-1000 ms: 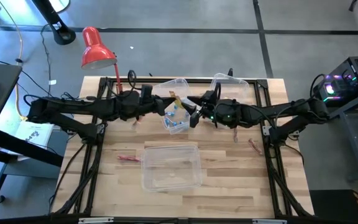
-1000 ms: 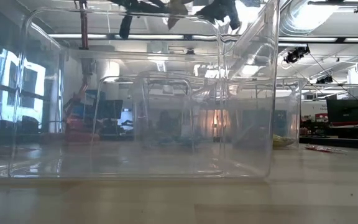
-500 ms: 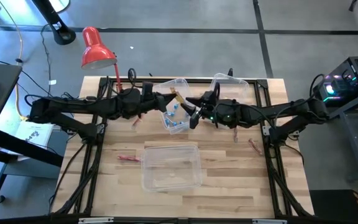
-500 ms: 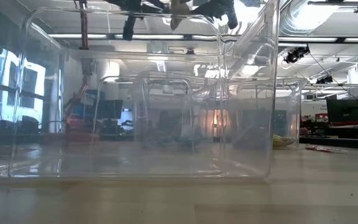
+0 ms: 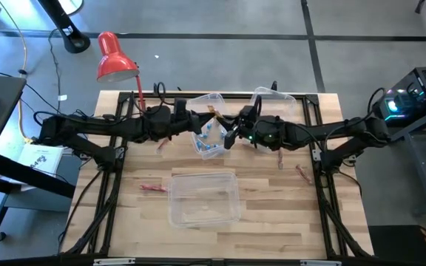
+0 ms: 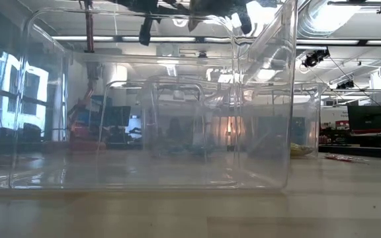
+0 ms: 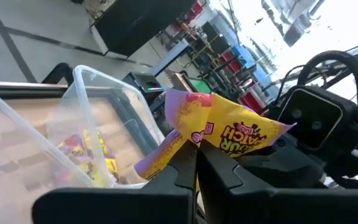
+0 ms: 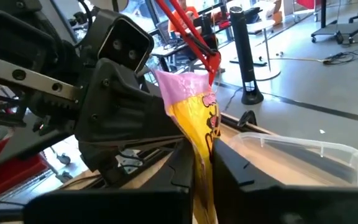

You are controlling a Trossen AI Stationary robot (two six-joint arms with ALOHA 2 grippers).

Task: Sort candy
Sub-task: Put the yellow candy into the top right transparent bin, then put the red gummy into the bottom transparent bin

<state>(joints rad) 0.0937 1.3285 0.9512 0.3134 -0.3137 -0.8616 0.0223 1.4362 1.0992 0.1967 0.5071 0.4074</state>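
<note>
Both my left end effector [image 7: 194, 163] and right end effector [image 8: 202, 160] grip one yellow packet [image 7: 219, 127]; I'd release left gently before carrying it off.

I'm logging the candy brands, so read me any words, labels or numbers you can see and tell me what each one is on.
"UR" over "ATCH": dark lettering, partly cut off by folds, on the yellow and purple candy packet that the left gripper and the right gripper both pinch.
Further print on that packet in the right wrist view: too creased to read.
Wrappers in the clear bin: too small to read.
Nothing else carries readable text.
</note>
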